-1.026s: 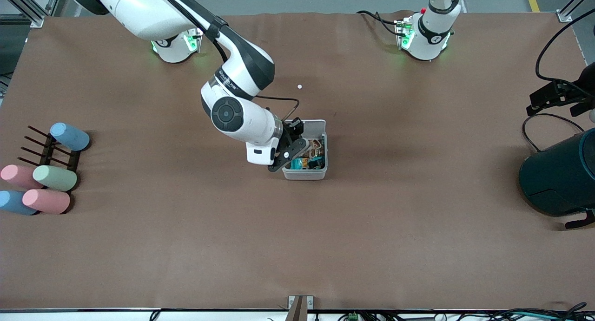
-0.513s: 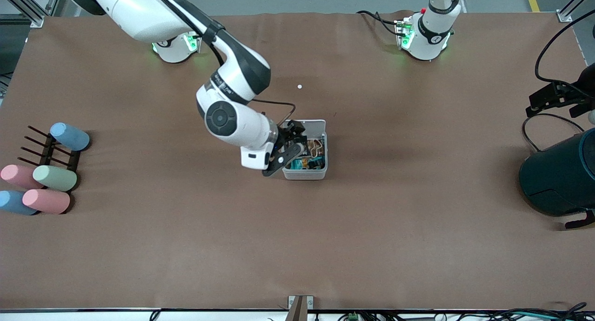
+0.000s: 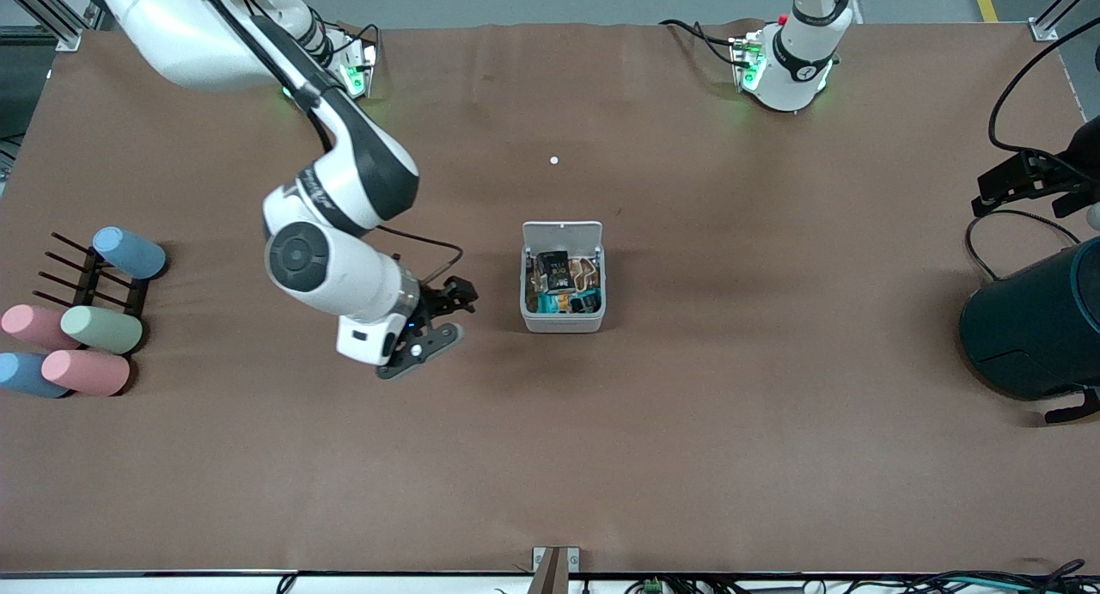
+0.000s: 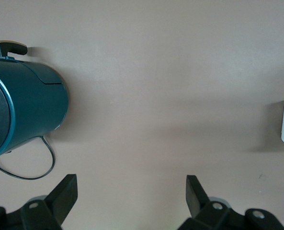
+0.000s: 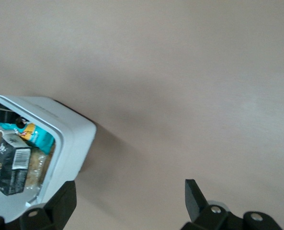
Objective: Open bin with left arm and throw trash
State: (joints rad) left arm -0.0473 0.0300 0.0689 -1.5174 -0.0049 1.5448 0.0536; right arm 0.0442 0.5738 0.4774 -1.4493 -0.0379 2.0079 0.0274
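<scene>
Brown paper covers the table (image 3: 687, 456), and nearest the front camera on it we see only bare surface. Next comes the right gripper (image 3: 434, 323), hanging over the paper toward the right arm's end of the table from the bin; its jaws are spread and hold nothing, as the right wrist view shows with its two fingertips (image 5: 65, 199) wide apart. Beside it we find the white bin (image 3: 563, 319), lid (image 3: 563, 233) tipped up and open. Inside lie the black printed packet (image 3: 554, 272), a teal wrapper (image 3: 584, 302) and other scraps. At the right arm's end, pastel cylinders (image 3: 101, 329) rest around a dark rack (image 3: 86, 276). At the left arm's end stands the dark teal drum (image 3: 1035, 332). Farther off we spot a small white speck (image 3: 553, 160) on the paper. The left gripper (image 4: 132, 201) waits, raised near the drum, its jaws spread and empty.
</scene>
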